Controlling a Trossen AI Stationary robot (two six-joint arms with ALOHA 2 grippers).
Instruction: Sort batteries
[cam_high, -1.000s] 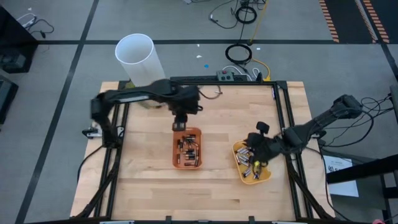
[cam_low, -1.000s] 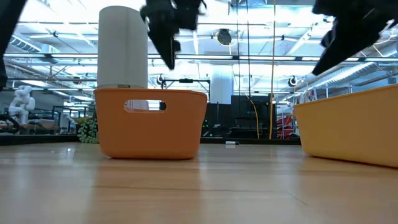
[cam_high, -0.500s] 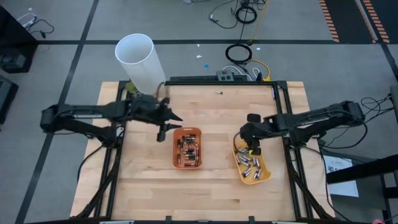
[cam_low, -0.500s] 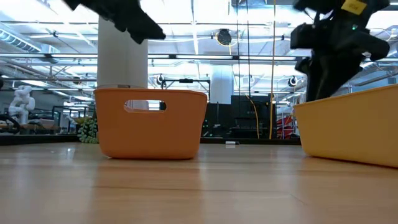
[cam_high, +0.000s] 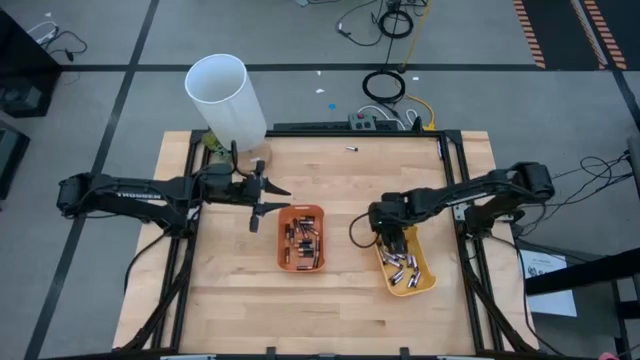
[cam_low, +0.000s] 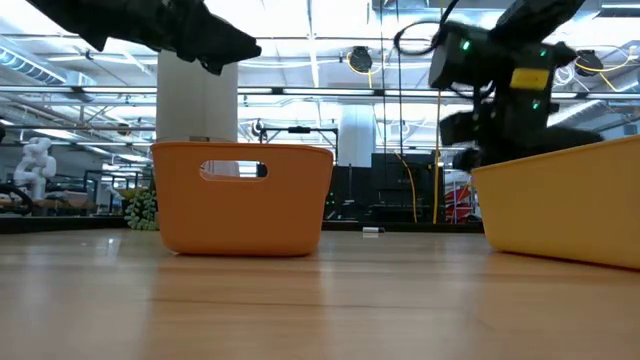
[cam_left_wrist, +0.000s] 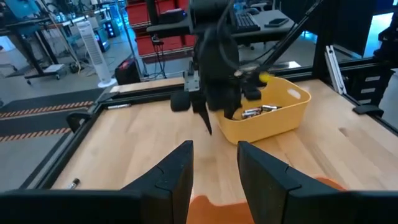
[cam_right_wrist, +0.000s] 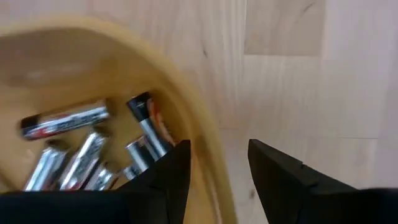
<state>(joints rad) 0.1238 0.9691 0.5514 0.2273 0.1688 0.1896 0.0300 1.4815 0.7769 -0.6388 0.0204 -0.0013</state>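
Batteries: small cylinders lying loose in two plastic trays; dark cells (cam_high: 303, 243) in the orange tray, silvery metallic ones (cam_high: 402, 267) in the yellow tray, seen close in the right wrist view (cam_right_wrist: 81, 146) as shiny tubes with dark caps.
Tube: tall, white, smooth and hollow (cam_high: 226, 100), standing at the table's far left corner.
Left gripper: dark, two-fingered (cam_high: 268, 198), held over bare wood just left of the orange tray's far end; fingers parted, nothing between them.
Table: pale wooden planks (cam_high: 345, 180) with visible grain, framed by black metal rails.
Orange tray: rectangular, rounded corners, smooth plastic (cam_high: 283, 243), near the table's middle; a slot handle shows in its end wall in the low view (cam_low: 233, 171).
Right gripper: dark fingers (cam_high: 390, 238) pointing down at the yellow tray's far left rim, spread apart and empty, straddling the rim in the right wrist view.
Yellow tray: rounded, glossy plastic (cam_high: 430, 281), angled, right of the orange tray.
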